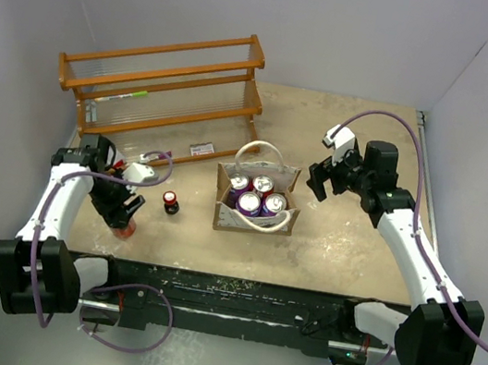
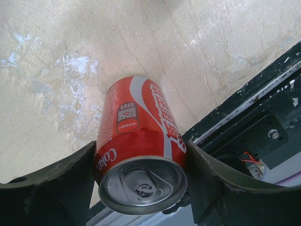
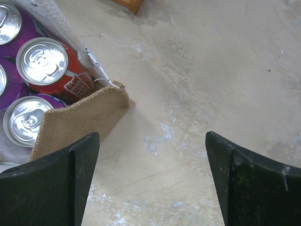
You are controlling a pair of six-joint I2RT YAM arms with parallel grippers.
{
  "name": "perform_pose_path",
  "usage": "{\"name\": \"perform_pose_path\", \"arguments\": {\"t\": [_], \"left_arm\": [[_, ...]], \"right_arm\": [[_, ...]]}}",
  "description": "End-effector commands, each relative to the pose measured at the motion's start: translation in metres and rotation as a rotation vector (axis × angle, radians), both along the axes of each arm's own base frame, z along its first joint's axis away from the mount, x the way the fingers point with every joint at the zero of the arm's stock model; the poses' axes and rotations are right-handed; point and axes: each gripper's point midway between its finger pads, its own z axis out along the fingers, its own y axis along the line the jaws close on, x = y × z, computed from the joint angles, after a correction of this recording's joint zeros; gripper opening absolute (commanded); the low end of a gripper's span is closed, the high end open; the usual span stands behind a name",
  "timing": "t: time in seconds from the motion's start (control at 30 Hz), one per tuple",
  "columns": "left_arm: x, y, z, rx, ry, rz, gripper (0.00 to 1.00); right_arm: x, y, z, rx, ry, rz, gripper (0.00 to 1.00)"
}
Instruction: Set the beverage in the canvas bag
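Note:
A red Coke can (image 2: 141,136) stands on the table near the front edge, at the left of the top view (image 1: 125,228). My left gripper (image 1: 122,207) is shut on it, with a finger pressed on each side of the can (image 2: 141,157). The canvas bag (image 1: 222,200), tan with white rope handles, stands mid-table and holds several purple and red cans (image 1: 249,202). My right gripper (image 1: 323,183) is open and empty, above the table just right of the bag. In the right wrist view the bag's corner (image 3: 80,123) lies by the left finger (image 3: 75,165).
A small dark bottle with a red cap (image 1: 170,203) stands between the left gripper and the bag. A wooden rack (image 1: 162,84) stands at the back left, with a small label card (image 1: 202,149) in front of it. The black base rail (image 1: 234,295) runs along the front edge.

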Motion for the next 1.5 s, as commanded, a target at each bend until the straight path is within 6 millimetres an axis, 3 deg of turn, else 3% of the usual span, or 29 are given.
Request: {"name": "perform_pose_path", "arguments": {"t": [0.0, 0.37, 0.77, 0.97, 1.13, 1.33, 1.47], "left_arm": [[0.013, -0.007, 0.019, -0.041, -0.097, 0.015, 0.6], [0.034, -0.027, 0.083, -0.14, -0.267, -0.037, 0.32], [0.067, -0.063, 0.186, -0.345, -0.53, -0.114, 0.13], [0.081, -0.084, 0.226, -0.421, -0.623, -0.167, 0.11], [0.089, -0.113, 0.24, -0.416, -0.625, -0.241, 0.11], [0.096, -0.14, 0.277, -0.525, -0.666, -0.317, 0.09], [0.102, -0.156, 0.291, -0.555, -0.694, -0.367, 0.09]], "right_arm": [[0.006, 0.001, 0.016, 0.019, -0.039, -0.001, 0.95], [0.005, 0.002, 0.018, 0.026, -0.041, 0.004, 0.95], [0.004, 0.005, 0.02, 0.038, -0.037, 0.017, 0.95], [0.004, 0.008, 0.018, 0.046, -0.022, 0.025, 0.95], [0.004, 0.009, 0.02, 0.054, -0.027, 0.028, 0.95], [0.005, 0.008, 0.022, 0.05, -0.037, 0.024, 0.95], [0.004, 0.009, 0.023, 0.054, -0.042, 0.03, 0.95]]}}
